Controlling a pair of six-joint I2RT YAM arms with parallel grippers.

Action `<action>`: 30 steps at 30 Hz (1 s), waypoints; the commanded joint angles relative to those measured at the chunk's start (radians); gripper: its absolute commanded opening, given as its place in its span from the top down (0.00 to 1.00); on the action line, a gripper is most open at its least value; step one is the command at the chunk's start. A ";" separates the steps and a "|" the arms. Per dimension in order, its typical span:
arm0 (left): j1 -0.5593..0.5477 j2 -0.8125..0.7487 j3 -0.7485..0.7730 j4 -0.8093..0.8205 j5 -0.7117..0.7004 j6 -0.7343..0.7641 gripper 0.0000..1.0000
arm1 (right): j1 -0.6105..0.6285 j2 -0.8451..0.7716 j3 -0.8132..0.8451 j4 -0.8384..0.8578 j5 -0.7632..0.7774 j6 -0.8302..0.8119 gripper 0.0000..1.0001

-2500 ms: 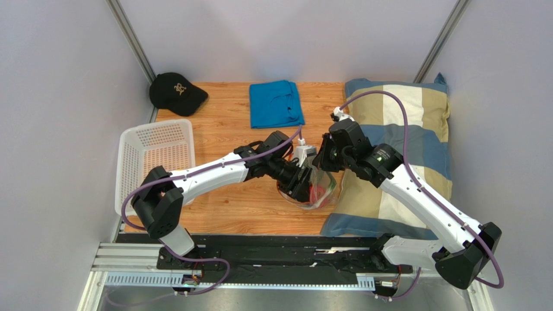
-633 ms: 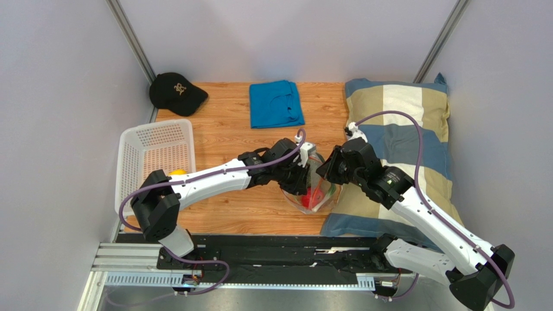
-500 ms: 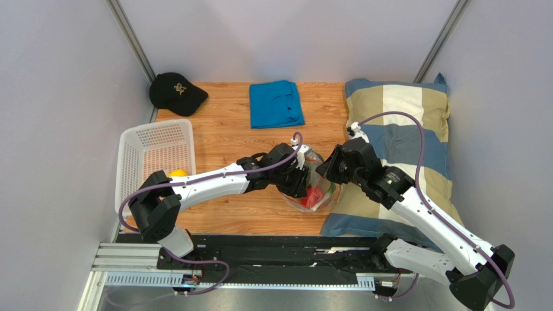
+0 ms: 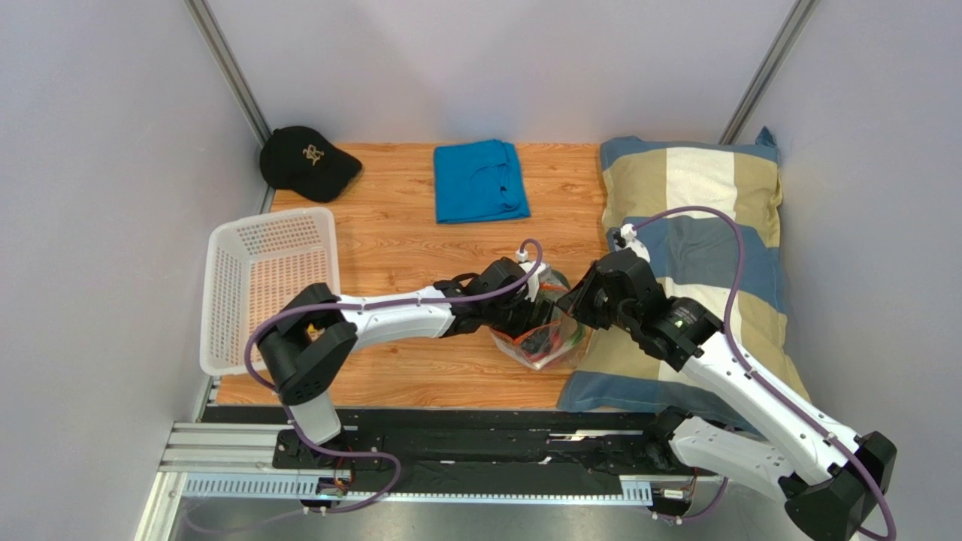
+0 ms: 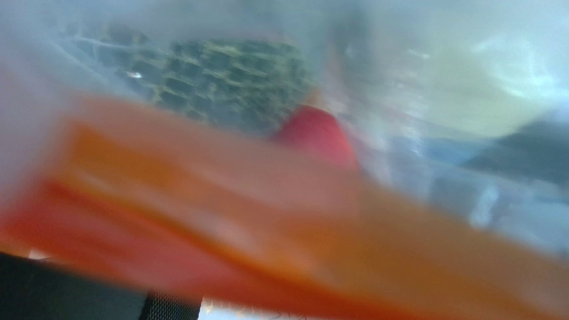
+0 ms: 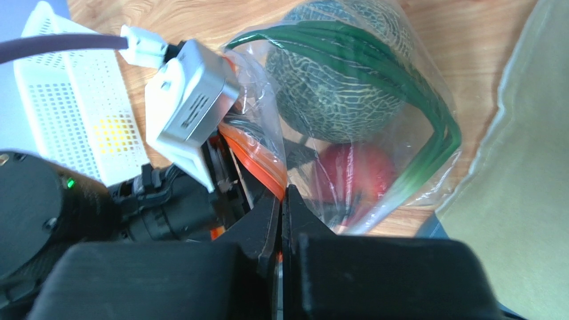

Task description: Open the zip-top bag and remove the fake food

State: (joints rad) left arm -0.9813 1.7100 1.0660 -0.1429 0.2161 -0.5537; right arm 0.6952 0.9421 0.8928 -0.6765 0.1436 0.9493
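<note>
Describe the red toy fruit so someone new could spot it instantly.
Find the striped pillow on the right of the wooden table; beside its left edge lies the clear zip-top bag. Inside it, the red fruit sits next to the netted grey-green ball: smaller, smooth, and the only round red thing there.

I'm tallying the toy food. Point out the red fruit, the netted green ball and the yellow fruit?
red fruit (image 6: 354, 175): right wrist view, its middle, inside the zip-top bag (image 6: 262, 100).
netted green ball (image 6: 334, 80): right wrist view, its netted skin.
yellow fruit (image 6: 113, 133): right wrist view, yellow patch behind the basket (image 6: 67, 93) mesh.
</note>
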 commanded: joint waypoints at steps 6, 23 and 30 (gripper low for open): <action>-0.013 0.164 0.063 0.003 -0.024 0.035 0.20 | 0.003 -0.120 -0.072 -0.015 0.070 0.013 1.00; -0.013 -0.022 0.258 -0.386 -0.150 0.115 0.97 | 0.003 -0.080 -0.022 -0.048 0.106 -0.165 1.00; -0.011 -0.078 0.330 -0.503 -0.187 0.155 1.00 | 0.003 0.027 0.146 -0.061 0.088 -0.185 1.00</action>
State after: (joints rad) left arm -0.9981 1.7012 1.3468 -0.5434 0.0597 -0.4446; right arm 0.6968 0.9443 0.9348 -0.7544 0.2245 0.8085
